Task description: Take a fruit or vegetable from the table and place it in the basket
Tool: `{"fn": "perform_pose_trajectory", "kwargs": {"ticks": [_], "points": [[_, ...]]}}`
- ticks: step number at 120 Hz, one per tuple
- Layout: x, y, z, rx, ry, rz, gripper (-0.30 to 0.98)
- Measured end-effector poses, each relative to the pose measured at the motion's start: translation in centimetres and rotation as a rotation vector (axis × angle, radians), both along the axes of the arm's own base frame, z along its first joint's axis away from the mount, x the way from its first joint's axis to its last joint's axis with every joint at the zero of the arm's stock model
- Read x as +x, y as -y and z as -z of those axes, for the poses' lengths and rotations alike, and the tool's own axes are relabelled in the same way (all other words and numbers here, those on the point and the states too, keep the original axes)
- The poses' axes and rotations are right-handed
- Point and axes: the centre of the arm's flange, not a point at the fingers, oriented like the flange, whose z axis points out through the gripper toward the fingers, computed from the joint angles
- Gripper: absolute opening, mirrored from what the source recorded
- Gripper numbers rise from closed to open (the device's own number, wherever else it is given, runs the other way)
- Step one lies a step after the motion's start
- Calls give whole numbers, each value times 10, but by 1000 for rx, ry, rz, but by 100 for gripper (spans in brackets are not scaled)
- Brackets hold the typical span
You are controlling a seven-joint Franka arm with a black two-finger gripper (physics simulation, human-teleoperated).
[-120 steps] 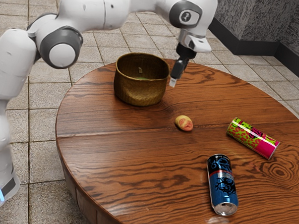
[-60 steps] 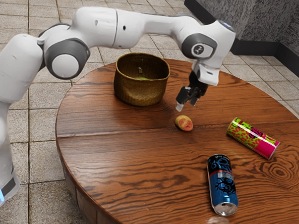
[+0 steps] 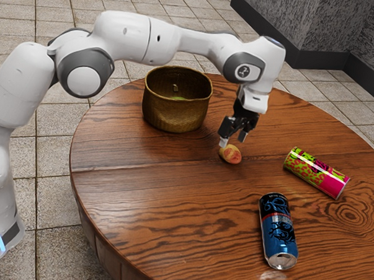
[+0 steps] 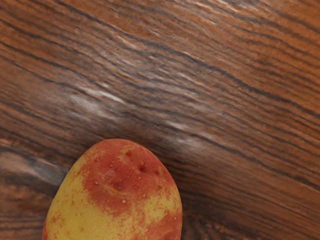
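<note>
Fingers (image 3: pixel 225 138) spread open, with the red-and-yellow potato (image 3: pixel 232 155) lying just beneath them.

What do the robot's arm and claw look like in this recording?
The arm is glossy white with rounded segments, dark grey rings around white joint discs, a small dark emblem near the wrist and a blue strip low down. The claw is black, two-fingered, with pale tips.

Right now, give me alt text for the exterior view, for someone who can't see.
A black gripper, fingers apart, is right at a red-and-yellow potato on a round wooden table. A brown basket stands farther back; a blue can and a pink-and-green can lie on their sides.
</note>
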Motion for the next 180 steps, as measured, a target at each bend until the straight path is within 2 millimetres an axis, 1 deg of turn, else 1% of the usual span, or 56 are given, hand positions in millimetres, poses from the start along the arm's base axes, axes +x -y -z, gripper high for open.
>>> {"fn": "perform_pose_trajectory", "kwargs": {"ticks": [22, 45, 77, 109, 129, 135, 146, 156, 169, 180], "points": [[0, -6, 18, 15, 0, 32, 68], [3, -4, 22, 43, 26, 80, 69], [2, -11, 37, 37, 26, 100, 69], [1, -8, 46, 33, 21, 122, 68], [1, -1, 46, 25, 26, 136, 66], [1, -1, 46, 23, 27, 137, 64], [1, -5, 46, 25, 28, 133, 54], [1, -6, 47, 24, 27, 134, 48], [1, -5, 48, 20, 24, 136, 45], [1, -1, 58, 13, 9, 140, 43]]}}
